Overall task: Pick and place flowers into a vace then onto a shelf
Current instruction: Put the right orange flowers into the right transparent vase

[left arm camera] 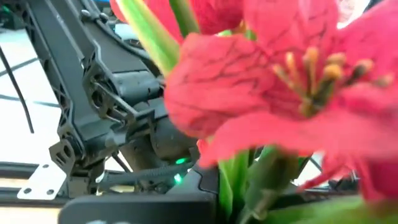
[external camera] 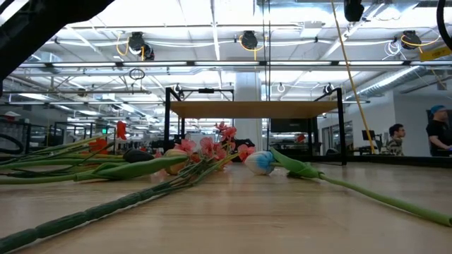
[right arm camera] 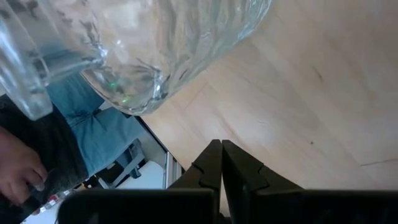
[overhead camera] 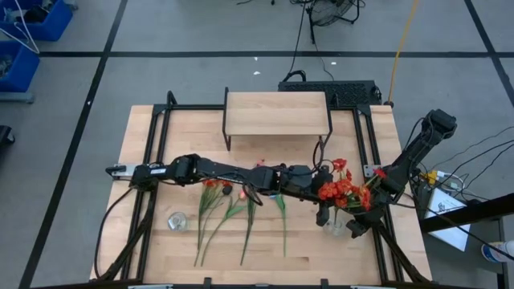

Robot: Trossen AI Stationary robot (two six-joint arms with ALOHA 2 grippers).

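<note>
Left gripper (overhead camera: 321, 210) stretched across table (overhead camera: 144, 136) toward clear vase (overhead camera: 337, 225) near right edge; finger spacing could not be told, hidden behind red flowers (overhead camera: 341, 191) bunched over vase mouth. Right gripper (right arm camera: 221, 163) seen pressed together, empty, just beside glass base. Remaining stems (overhead camera: 241, 221) lay flat on wood near centre, blossoms toward shelf (overhead camera: 277, 112). Shelf stood bare at far side. Small glass object (overhead camera: 177, 220), possibly jar, sat left of loose stems.
</note>
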